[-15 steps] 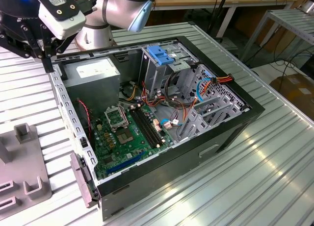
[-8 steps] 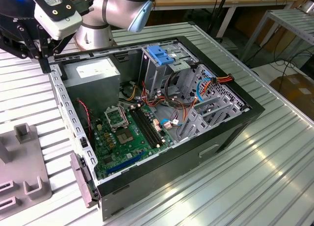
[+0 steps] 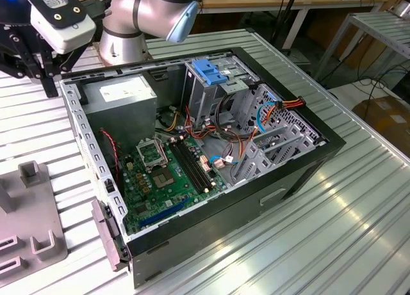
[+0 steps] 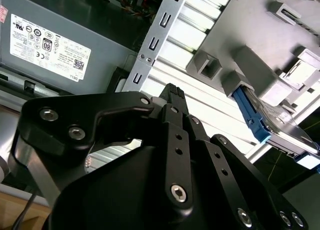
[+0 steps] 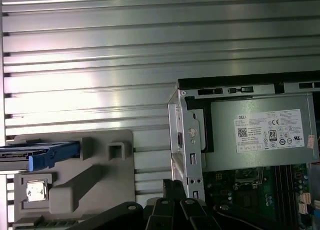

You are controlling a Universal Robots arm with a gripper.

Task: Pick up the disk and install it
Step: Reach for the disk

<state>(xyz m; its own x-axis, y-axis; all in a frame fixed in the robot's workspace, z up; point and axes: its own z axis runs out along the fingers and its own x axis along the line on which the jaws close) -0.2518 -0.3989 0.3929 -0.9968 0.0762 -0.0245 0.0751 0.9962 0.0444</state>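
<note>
The disk [image 5: 39,155] is a flat grey drive with a blue carrier frame. It stands on edge in a slot of the grey fixture [image 5: 90,190], and in the second wrist view the disk [image 4: 280,127] shows its metal face and blue edge. My gripper [image 4: 172,92] is shut with nothing in it. It hangs over the slatted table beside the case corner that holds the power supply, well apart from the disk. In the exterior view the gripper [image 3: 48,84] is at the far left, just outside the open case [image 3: 301,173].
The open computer case lies on its side on the slatted aluminium table [image 3: 359,231]. Inside are the power-supply box [image 3: 122,93], a green motherboard [image 3: 166,173], loose cables and a metal drive cage with a blue bracket [image 3: 208,71]. The grey fixture [image 3: 29,237] sits left of the case.
</note>
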